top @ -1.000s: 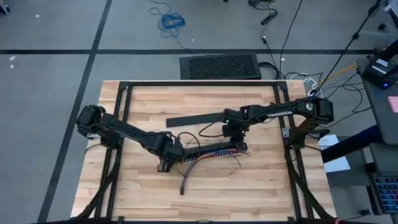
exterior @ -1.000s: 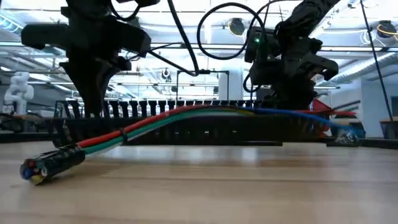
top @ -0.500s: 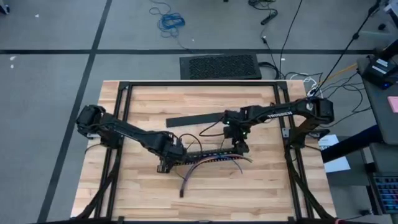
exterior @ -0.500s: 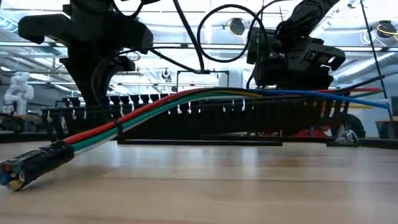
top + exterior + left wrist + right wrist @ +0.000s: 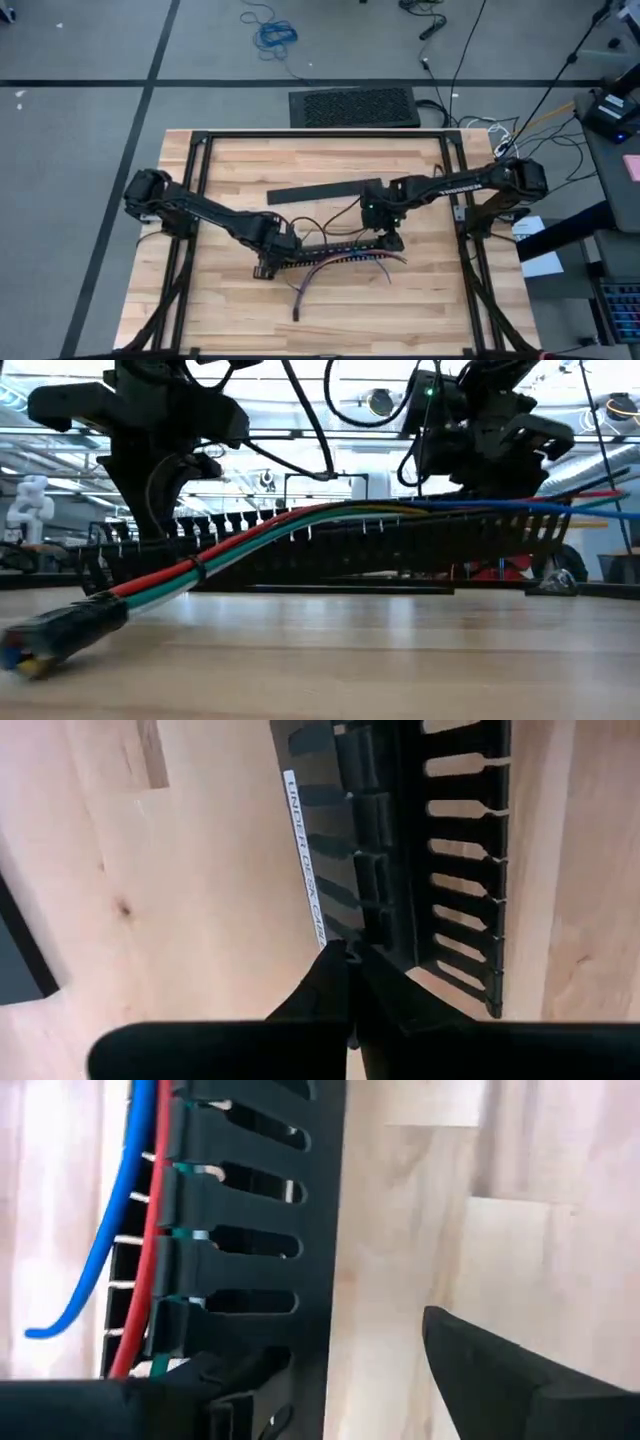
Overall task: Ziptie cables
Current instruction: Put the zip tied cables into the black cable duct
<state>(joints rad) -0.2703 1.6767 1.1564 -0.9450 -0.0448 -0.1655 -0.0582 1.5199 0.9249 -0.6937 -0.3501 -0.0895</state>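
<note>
High view: left gripper (image 5: 272, 252) sits just 7 o'clock of table centre, its arm reaching in from the 9 o'clock edge with the elbed low; the left wrist view shows its fingers (image 5: 345, 982) clenched on the edge of the black slotted bar (image 5: 325, 248). Right gripper (image 5: 384, 232) sits just 4 o'clock of centre, its arm extended from the 3 o'clock edge; in the right wrist view one finger presses the bar's wall and the other finger (image 5: 500, 1365) stands clear of it, so the grasp is partial at most. The bar spans between the two grippers, long axis 8 to 2 o'clock, raised off the wooden table (image 5: 240, 160) in the low view. The cables (image 5: 340, 262) arc alongside the bar, their bound end (image 5: 60, 635) drooping toward 6 o'clock onto the table.
</note>
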